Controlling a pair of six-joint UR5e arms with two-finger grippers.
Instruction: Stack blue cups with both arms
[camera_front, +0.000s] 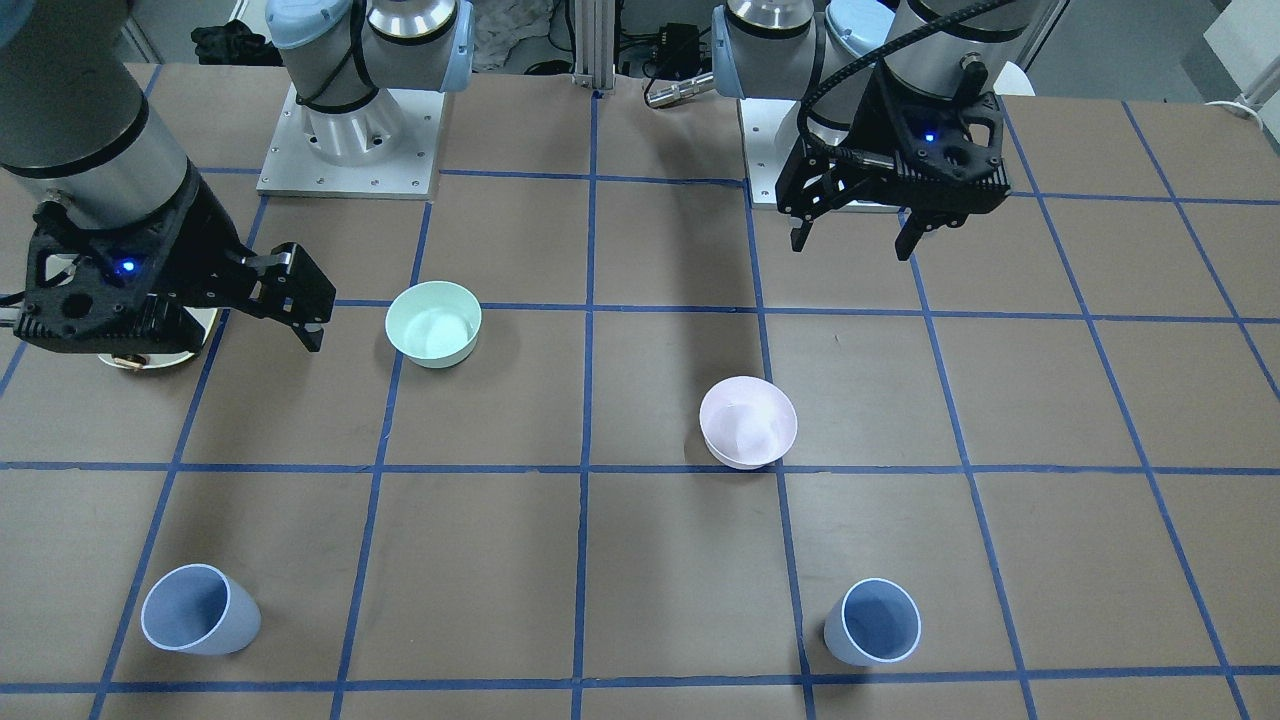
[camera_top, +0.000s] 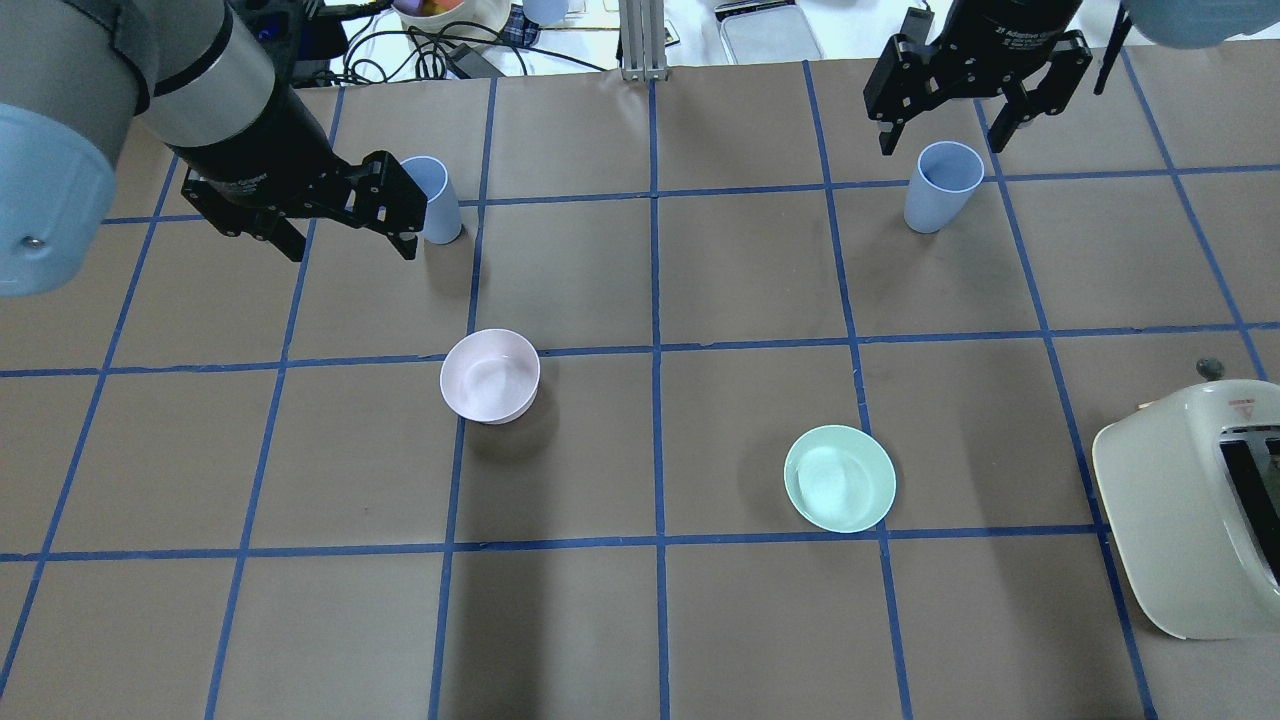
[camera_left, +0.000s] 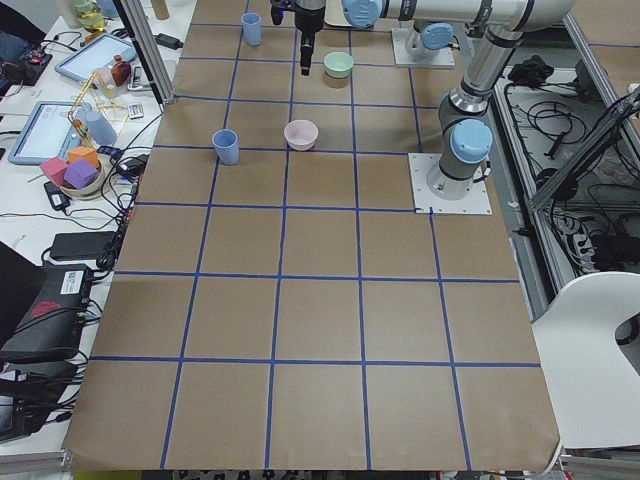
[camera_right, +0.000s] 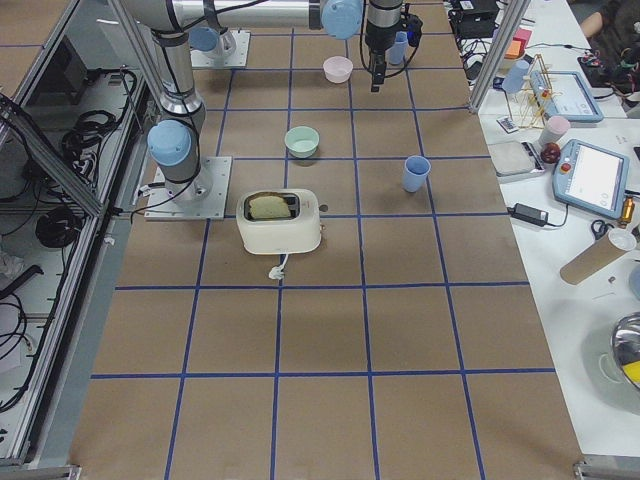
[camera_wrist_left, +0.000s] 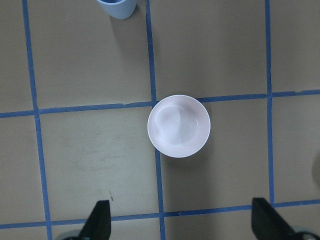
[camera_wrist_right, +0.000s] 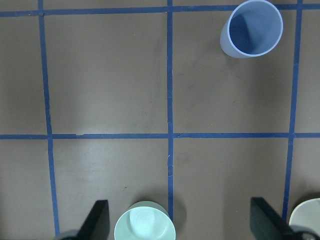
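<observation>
Overhead exterior view, left gripper (camera_top: 350, 243) hovering spread and empty near left blue cup (camera_top: 441, 208), right gripper (camera_top: 943, 145) hovering splayed, empty, near right blue cup (camera_top: 938, 195), both cups standing upright.

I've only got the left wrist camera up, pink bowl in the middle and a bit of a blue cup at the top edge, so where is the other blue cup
Observer: The other blue cup stands upright on the right arm's side, in the second-farthest row of squares from the robot, the same row as the cup you see.
Operator: Is the right gripper around it?
Observer: No. The right gripper is open and empty, in the air near the mint-green bowl, and that cup stands well ahead of it, untouched.
</observation>
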